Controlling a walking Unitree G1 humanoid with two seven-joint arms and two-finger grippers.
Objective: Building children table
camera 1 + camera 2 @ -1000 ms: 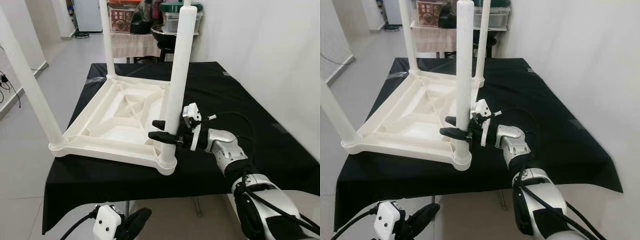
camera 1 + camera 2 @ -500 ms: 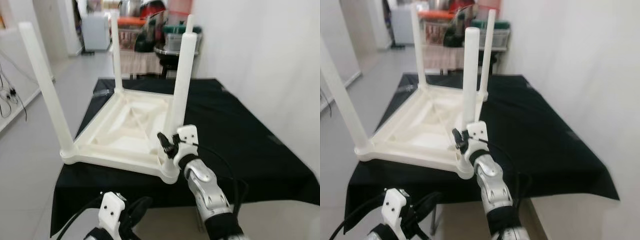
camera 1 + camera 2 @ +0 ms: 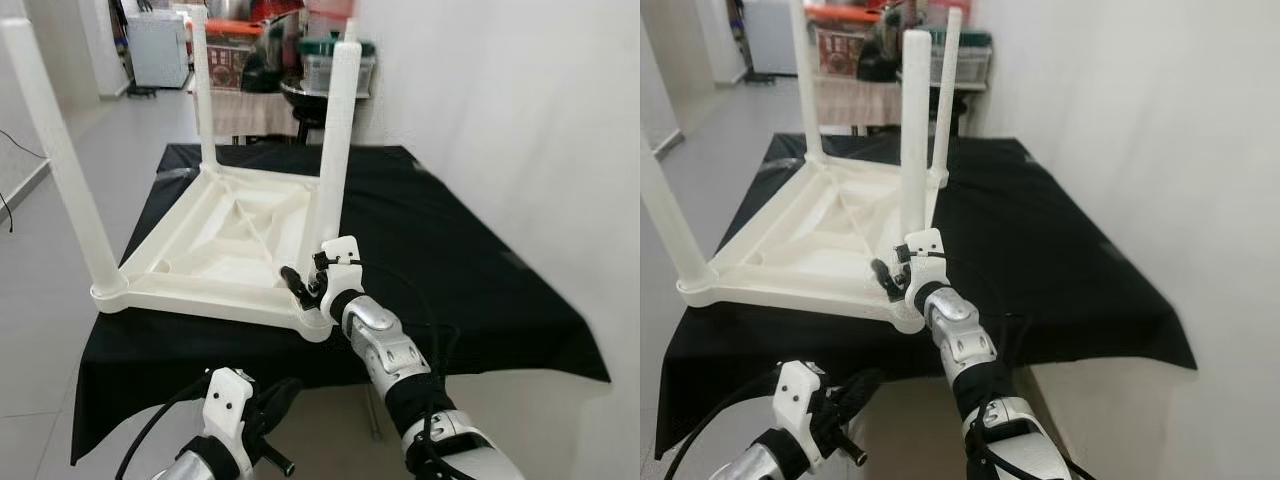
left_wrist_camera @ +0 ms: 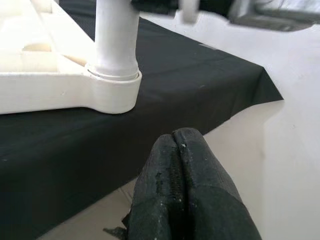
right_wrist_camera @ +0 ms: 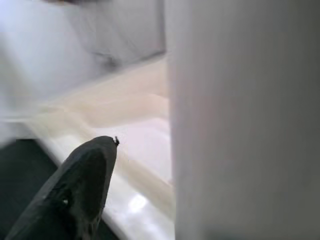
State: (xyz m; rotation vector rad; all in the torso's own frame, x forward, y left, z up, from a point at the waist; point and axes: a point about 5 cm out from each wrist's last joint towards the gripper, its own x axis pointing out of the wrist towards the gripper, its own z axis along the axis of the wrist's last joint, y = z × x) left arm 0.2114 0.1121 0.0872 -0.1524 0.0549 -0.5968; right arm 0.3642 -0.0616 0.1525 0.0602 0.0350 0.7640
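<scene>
On a black-draped work table (image 3: 470, 250) sits the white plastic children's table (image 3: 235, 235), upside down — tabletop flat on the cloth, four legs pointing up. It occupies the left half of the cloth, roughly 10 to 11 o'clock from the cloth's centre. Near-right leg (image 3: 334, 150) stands upright in its corner socket (image 3: 318, 322) at the near edge; near-left leg (image 3: 55, 160) rises at 9 o'clock, tilted slightly outward; far-left leg (image 3: 205, 90) at 11 o'clock; the far-right one is mostly hidden behind the near-right leg in the left eye view, visible just beside it in the right eye view (image 3: 947, 95).

Right gripper (image 3: 305, 288) is at the base of the near-right leg, just above the corner socket, arm reaching in from 5 o'clock. Right wrist view: one black finger (image 5: 75, 195) apart from the white leg (image 5: 245, 120), with a visible gap between them; the other finger is out of sight, so whether it grips the leg — cannot tell.

Left gripper (image 4: 180, 145) hangs low, off the near edge of the cloth, a little above table level at 7 o'clock. Its two black fingers are pressed together, nothing between them. Left wrist view looks across at the corner socket (image 4: 112, 92) and cloth edge.

Background at 12 o'clock: cluttered shelf with pots and containers (image 3: 300, 55); white wall on the right.
</scene>
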